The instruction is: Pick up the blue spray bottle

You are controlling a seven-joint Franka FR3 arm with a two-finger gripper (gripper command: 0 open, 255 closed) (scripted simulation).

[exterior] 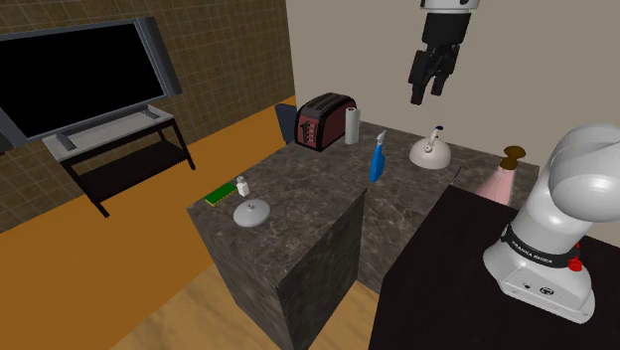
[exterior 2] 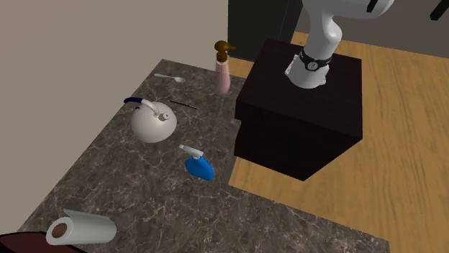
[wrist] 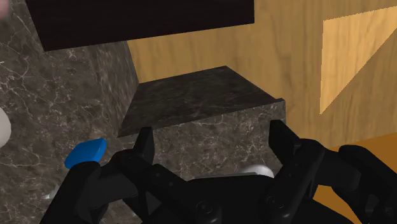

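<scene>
Two black fingers on my gripper [exterior: 427, 97] stand wide apart, and they hold nothing. In the shoulder view the gripper hangs high in the air over the far end of the dark stone counter [exterior: 298, 214]. It points down and is well apart from all the things there.

The blue spray bottle [exterior: 378, 162] stands upright on the counter. From the bottle, the gripper is at about 1 o'clock, far above it. The white kettle [exterior: 429, 151] is near the bottle at 3 o'clock. The red toaster [exterior: 323, 121] and the white paper roll [exterior: 351, 125] are at about 10 and 11 o'clock from the bottle. A pink bottle with a brown top [exterior: 500, 179] is past the kettle, at about 4 o'clock from it.

In the second exterior view I look down on the blue spray bottle [exterior 2: 198, 165]. It sits between 4 and 5 o'clock from the kettle [exterior 2: 152, 123], close to the counter's edge and near the black stand [exterior 2: 298, 118].

In the wrist view my gripper [wrist: 212, 133] is open over the counter's corner. The blue spray bottle [wrist: 86, 153] shows just outside one finger, not in the gap between the two.
</scene>
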